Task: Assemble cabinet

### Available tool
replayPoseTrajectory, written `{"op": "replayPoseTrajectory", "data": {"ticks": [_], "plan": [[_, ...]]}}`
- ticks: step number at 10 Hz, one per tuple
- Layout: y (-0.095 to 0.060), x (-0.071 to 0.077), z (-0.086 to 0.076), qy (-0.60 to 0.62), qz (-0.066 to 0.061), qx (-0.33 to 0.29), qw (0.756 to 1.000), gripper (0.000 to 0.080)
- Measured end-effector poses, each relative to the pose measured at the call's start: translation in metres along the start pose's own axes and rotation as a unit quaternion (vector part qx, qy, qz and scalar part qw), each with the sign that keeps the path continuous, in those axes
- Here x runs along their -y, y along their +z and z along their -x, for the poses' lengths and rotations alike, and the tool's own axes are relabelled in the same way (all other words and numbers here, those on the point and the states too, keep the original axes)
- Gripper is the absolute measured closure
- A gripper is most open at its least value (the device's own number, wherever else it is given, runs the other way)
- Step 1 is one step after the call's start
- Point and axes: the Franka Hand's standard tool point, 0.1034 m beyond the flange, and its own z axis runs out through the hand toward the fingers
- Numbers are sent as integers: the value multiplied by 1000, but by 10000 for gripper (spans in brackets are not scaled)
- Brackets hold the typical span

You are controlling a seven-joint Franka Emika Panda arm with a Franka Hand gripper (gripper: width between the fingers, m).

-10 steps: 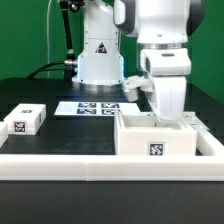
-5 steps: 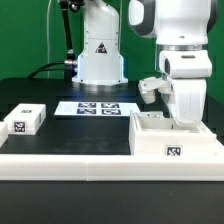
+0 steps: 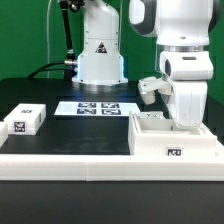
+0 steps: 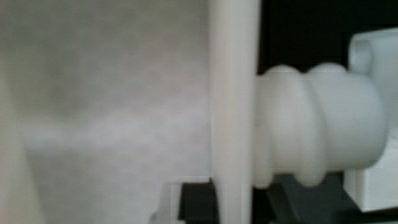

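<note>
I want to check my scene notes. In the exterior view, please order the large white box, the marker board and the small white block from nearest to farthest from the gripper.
1. Large white box: the gripper reaches into it, exterior view's right.
2. Marker board: lies flat, in the middle.
3. Small white block: far at the exterior view's left.

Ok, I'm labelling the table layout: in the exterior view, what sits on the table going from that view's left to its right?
First the small tagged block → marker board → large open box.
</note>
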Motion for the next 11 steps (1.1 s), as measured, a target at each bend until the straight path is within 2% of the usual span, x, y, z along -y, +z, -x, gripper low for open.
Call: {"op": "replayPoseTrajectory", "data": {"ticks": [2, 4, 5, 6, 7, 8, 9, 11], "plan": [[0, 0, 1, 1, 0, 0, 1000, 762], [0, 0, 2, 1, -1, 0, 1000, 397], [1, 0, 2, 2, -1, 0, 1000, 258], [1, 0, 2, 2, -1, 0, 1000, 258], [1, 0, 2, 2, -1, 0, 1000, 112], [1, 2, 2, 2, -3, 1, 1000, 112], [2, 4, 3, 1, -5, 2, 1000, 22], [3, 5, 3, 1, -6, 2, 1000, 3]]}}
